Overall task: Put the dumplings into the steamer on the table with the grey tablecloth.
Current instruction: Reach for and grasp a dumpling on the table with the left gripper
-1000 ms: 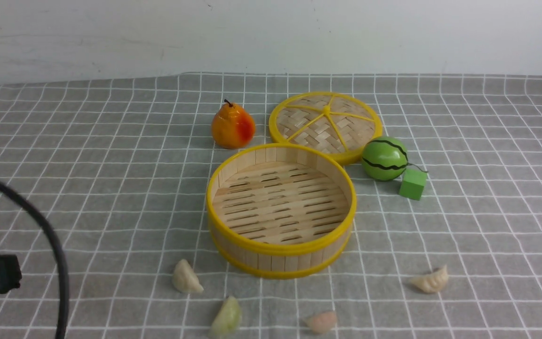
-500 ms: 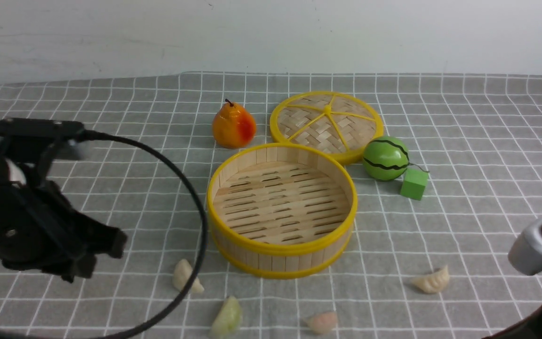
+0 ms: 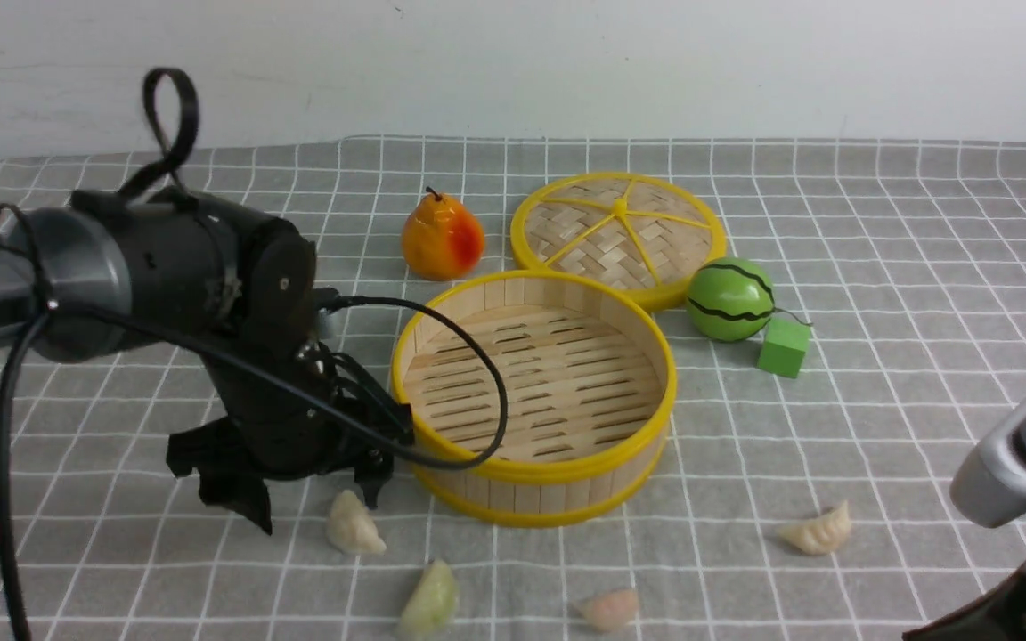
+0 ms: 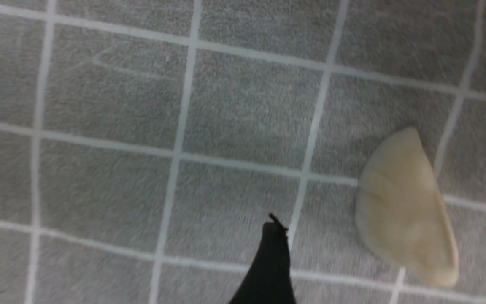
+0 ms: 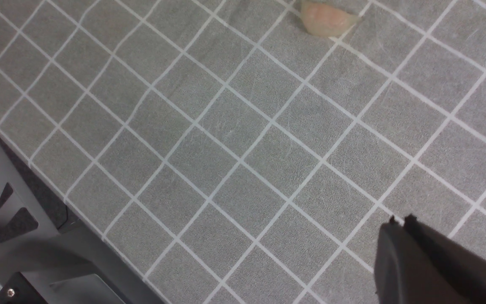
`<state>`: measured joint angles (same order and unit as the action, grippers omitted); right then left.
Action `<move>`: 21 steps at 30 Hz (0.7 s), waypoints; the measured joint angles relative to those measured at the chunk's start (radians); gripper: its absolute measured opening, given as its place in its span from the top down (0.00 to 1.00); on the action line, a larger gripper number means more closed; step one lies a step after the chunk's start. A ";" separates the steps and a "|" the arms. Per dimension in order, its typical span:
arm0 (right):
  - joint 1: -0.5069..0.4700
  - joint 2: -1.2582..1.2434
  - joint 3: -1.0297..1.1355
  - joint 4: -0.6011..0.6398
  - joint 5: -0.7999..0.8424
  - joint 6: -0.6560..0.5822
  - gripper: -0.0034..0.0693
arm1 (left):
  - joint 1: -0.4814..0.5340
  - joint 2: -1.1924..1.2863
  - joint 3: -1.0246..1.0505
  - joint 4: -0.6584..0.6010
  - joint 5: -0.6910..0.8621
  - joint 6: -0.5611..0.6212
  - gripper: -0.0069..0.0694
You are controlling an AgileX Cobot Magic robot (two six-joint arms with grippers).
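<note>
The bamboo steamer [image 3: 531,472] stands empty mid-table on the grey tablecloth [image 3: 878,427]. In front of it lie a cream dumpling [image 3: 353,525], a green one [image 3: 431,601], a pink one [image 3: 608,609] and a second cream one [image 3: 816,531] off to the right. My left gripper [image 3: 317,509] hangs open just above the left cream dumpling [image 4: 403,211], which lies between its black fingers [image 4: 272,261] in the left wrist view, untouched. My right gripper [image 5: 399,219] is shut and empty, high over the cloth near the table's front edge, with the pink dumpling [image 5: 325,17] some way off.
An orange pear [image 3: 442,239] and the flat woven lid [image 3: 618,233] sit behind the steamer. A toy watermelon [image 3: 728,300] and a green cube [image 3: 782,347] lie to its right. The right arm [image 3: 1012,463] shows at the right edge. The table edge and a metal frame [image 5: 15,236] show beside the right gripper.
My left arm has swung in from the left edge to the steamer's left side, and its gripper has opened above the cream dumpling. The right arm has come into view at the right edge.
</note>
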<state>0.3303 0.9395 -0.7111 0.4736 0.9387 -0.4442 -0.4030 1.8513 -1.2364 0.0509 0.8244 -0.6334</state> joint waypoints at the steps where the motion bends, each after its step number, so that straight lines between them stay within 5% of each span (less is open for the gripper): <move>1: 0.000 0.000 0.000 0.000 0.003 0.000 0.96 | 0.000 0.019 0.000 0.000 -0.020 -0.024 0.11; 7: 0.000 0.000 0.000 -0.001 0.010 0.000 0.96 | 0.000 0.073 -0.002 0.000 -0.058 -0.065 0.28; 12: 0.000 0.000 0.000 0.000 0.004 0.000 0.95 | 0.001 0.076 -0.012 -0.005 -0.026 -0.015 0.57; 21: 0.000 0.000 0.000 0.006 -0.020 0.000 0.94 | -0.001 0.033 -0.099 -0.065 0.115 0.197 0.56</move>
<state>0.3303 0.9395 -0.7111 0.4795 0.9188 -0.4442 -0.4039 1.8841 -1.3354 -0.0142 0.9392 -0.4369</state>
